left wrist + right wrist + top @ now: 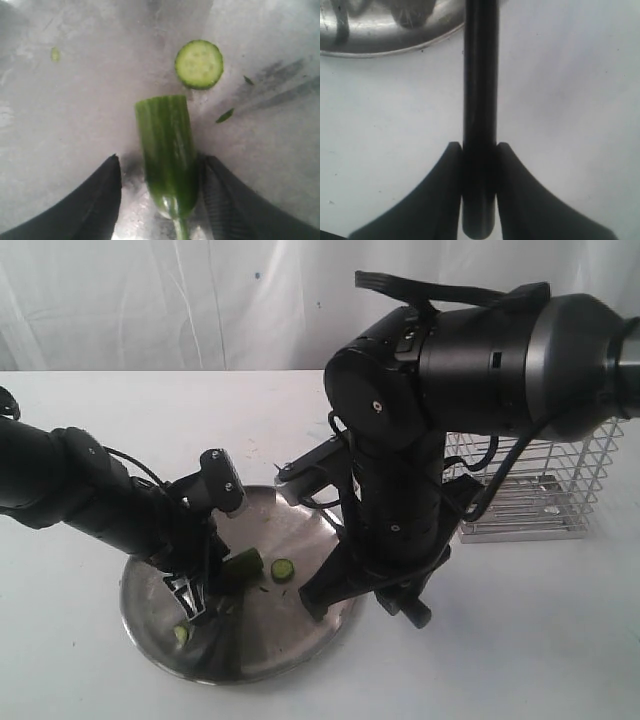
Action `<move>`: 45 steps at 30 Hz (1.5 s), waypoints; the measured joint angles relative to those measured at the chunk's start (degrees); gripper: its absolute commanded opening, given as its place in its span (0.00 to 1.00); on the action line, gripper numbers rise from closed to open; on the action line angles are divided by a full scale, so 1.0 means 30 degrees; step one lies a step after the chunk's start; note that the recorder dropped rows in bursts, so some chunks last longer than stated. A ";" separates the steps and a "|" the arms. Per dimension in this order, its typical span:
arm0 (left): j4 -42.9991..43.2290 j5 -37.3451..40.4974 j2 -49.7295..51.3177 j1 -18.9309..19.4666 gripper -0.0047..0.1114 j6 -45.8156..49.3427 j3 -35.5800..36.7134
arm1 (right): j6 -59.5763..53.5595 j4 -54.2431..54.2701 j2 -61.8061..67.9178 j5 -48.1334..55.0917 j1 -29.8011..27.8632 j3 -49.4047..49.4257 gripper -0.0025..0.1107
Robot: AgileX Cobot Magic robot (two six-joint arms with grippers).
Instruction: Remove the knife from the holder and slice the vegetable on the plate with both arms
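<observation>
Left hand (160, 200): my fingers flank the vegetable (167, 150) on the plate (300, 640); firm grip uncertain. Right hand (480, 165): clenched on the knife (480, 100), over the counter (570, 100) by the rim. Two slices lie loose. Advice: pin the stem end, bring the blade square across the cut end, press straight down.

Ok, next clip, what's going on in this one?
Two robot arms are partway through slicing a vegetable on a steel plate. The left gripper sits around its stem end, fingers on either side, though whether they press on it is unclear. The right gripper is shut on the black knife, held just outside the plate's rim. One round slice already lies cut beside the vegetable, another near the plate's edge. The wire holder stands on the table behind the right arm.
</observation>
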 measured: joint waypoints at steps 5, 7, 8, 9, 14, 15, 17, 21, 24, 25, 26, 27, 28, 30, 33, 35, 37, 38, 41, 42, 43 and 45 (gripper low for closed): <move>0.0043 0.0207 -0.0090 0.0000 0.59 -0.0474 -0.0175 | 0.0000 0.0076 0.0000 0.0000 0.0000 0.0000 0.02; 0.0146 0.0582 -0.0379 0.0000 0.59 -0.0764 -0.0175 | 0.0000 0.0171 0.0000 0.0041 0.0000 0.0000 0.02; 0.0146 0.0679 -0.0695 0.0000 0.59 -0.0846 -0.0175 | 0.0000 0.0298 0.0000 0.0042 0.0000 0.0000 0.02; 0.0146 0.0722 -0.1012 0.0000 0.58 -0.0899 -0.0191 | 0.0000 0.0470 0.0000 0.0080 0.0000 0.0000 0.02; 0.0146 0.0684 -0.3405 0.0000 0.22 -0.0940 -0.0221 | -0.0808 0.2494 0.0000 0.0080 0.0000 0.0000 0.02; 0.0146 0.0605 -0.3729 0.0000 0.07 -0.0979 -0.0221 | -0.0943 0.3020 0.0000 0.0080 0.0000 0.0000 0.02; 0.0146 0.0314 -0.4297 0.0086 0.05 -0.0979 -0.0221 | -0.1130 0.3844 0.0209 -0.0022 0.0110 0.0000 0.02; -0.0406 -0.0333 -0.4363 0.0896 0.04 -0.2028 -0.0221 | -0.0890 0.4396 0.1195 -0.0836 0.0371 0.0000 0.02; -0.1325 -0.0740 -0.3747 0.1553 0.04 -0.4394 -0.0261 | -0.0452 0.4567 0.1965 -0.1551 0.0419 0.0000 0.02; -0.1564 -0.0740 -0.3564 0.1742 0.04 -0.5494 -0.0334 | -0.0329 0.4658 0.2100 -0.1822 0.0429 0.0000 0.02; -0.1817 -0.0622 -0.3360 0.1962 0.04 -0.6608 -0.0529 | -0.0239 0.4740 0.2148 -0.2093 0.0501 0.0000 0.02; -0.2002 -0.0206 -0.3213 0.2138 0.04 -0.7532 -0.0834 | -0.0195 0.4828 0.2178 -0.2400 0.0550 0.0000 0.02; -0.2036 0.0493 -0.3092 0.2348 0.04 -0.8045 -0.1161 | -0.0195 0.4876 0.2178 -0.2728 0.0638 0.0000 0.02; -0.2080 0.2421 -0.2815 0.2540 0.04 -0.8771 -0.2153 | -0.0170 0.5041 0.2178 -0.3091 0.0760 0.0000 0.02; -0.1813 0.4941 -0.2370 0.2589 0.04 -0.9192 -0.3438 | -0.0121 0.5190 0.2365 -0.3208 0.0787 0.0000 0.02; -0.1696 0.5864 -0.2095 0.2589 0.04 -0.9326 -0.3865 | -0.0121 0.5190 0.2599 -0.3245 0.0787 0.0000 0.02; -0.1492 0.6184 -0.1934 0.2589 0.04 -0.9412 -0.3955 | -0.0051 0.5267 0.2740 -0.3245 0.0787 0.0000 0.02; -0.1449 0.6246 -0.1823 0.2589 0.04 -0.9446 -0.3952 | -0.0051 0.5313 0.2781 -0.3245 0.0787 0.0000 0.02; -0.1407 0.6432 -0.1548 0.2620 0.04 -0.9449 -0.3989 | 0.0030 0.5387 0.2815 -0.3327 0.0803 0.0000 0.02; -0.1407 0.6579 -0.1458 0.2620 0.04 -0.9449 -0.3989 | 0.0109 0.5387 0.2815 -0.3418 0.0803 0.0000 0.02; -0.1407 0.6673 -0.1303 0.2620 0.04 -0.9449 -0.3989 | 0.0165 0.5387 0.2815 -0.3476 0.0832 0.0000 0.02; -0.1374 0.6858 -0.0907 0.2620 0.04 -0.9398 -0.3989 | 0.0240 0.5387 0.2815 -0.3655 0.0832 0.0000 0.02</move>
